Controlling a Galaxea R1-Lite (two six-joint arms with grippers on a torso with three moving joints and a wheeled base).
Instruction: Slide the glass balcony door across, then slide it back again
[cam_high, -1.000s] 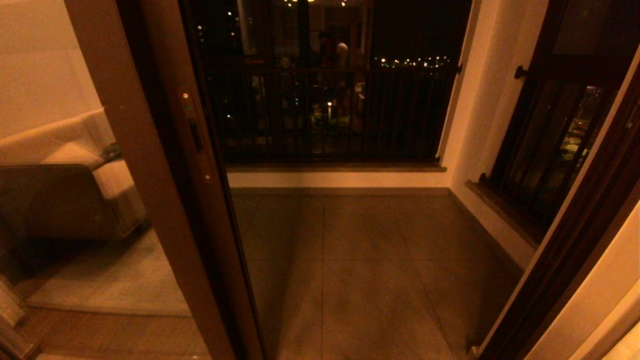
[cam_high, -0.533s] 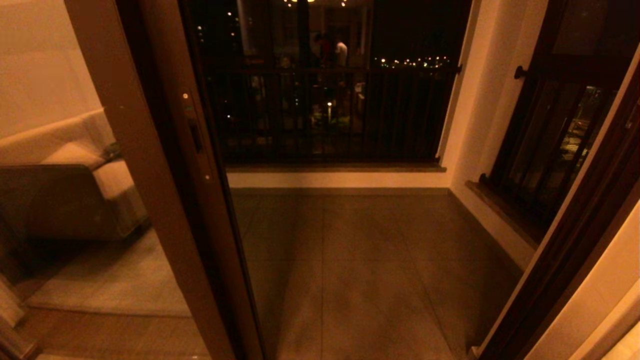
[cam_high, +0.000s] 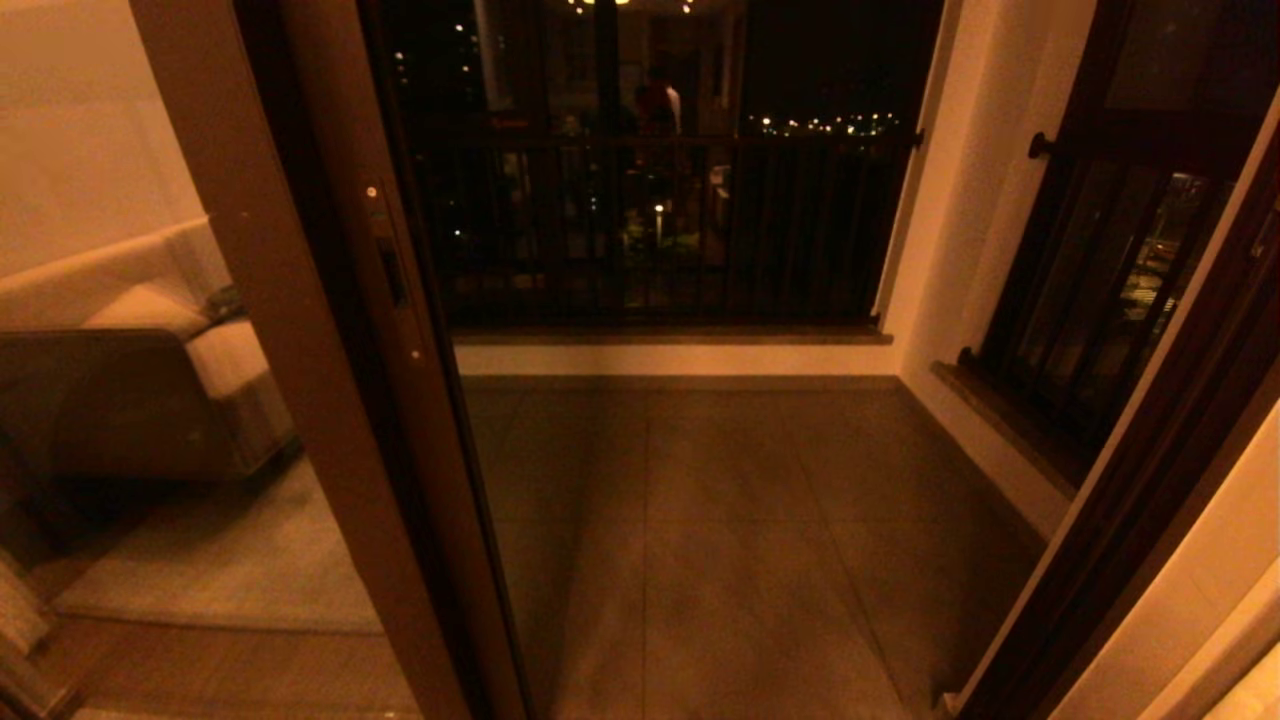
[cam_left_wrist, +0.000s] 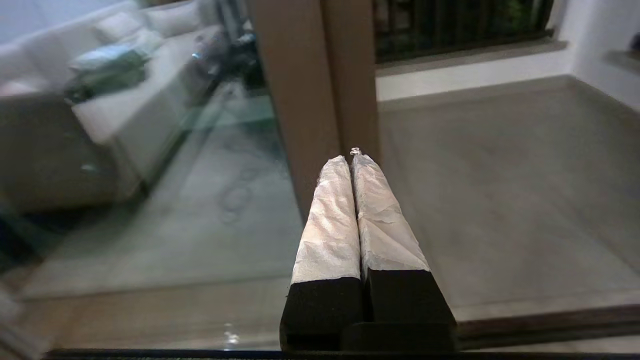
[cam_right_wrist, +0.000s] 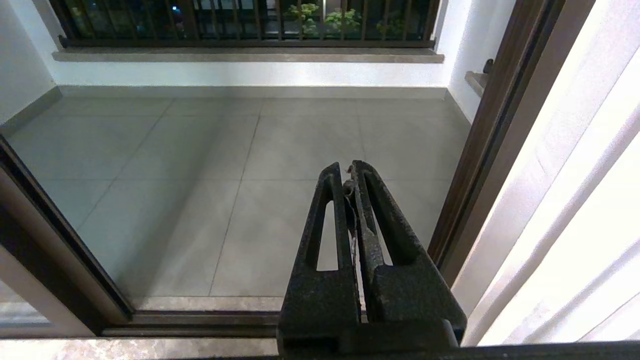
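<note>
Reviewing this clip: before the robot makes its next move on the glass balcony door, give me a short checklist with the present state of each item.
1. Glass balcony door slid to the left, doorway onto the balcony floor open: ok.
2. Handle slot on the door's stile visible and unobstructed: ok.
3. Left gripper shut, holding nothing, not touching the door: ok.
4. Right gripper shut and empty, pointing at the open doorway: ok.
5. Bottom track free of objects: ok in the part that shows; the rest cannot tell.
6. Whether both slides are already done: cannot tell.
</note>
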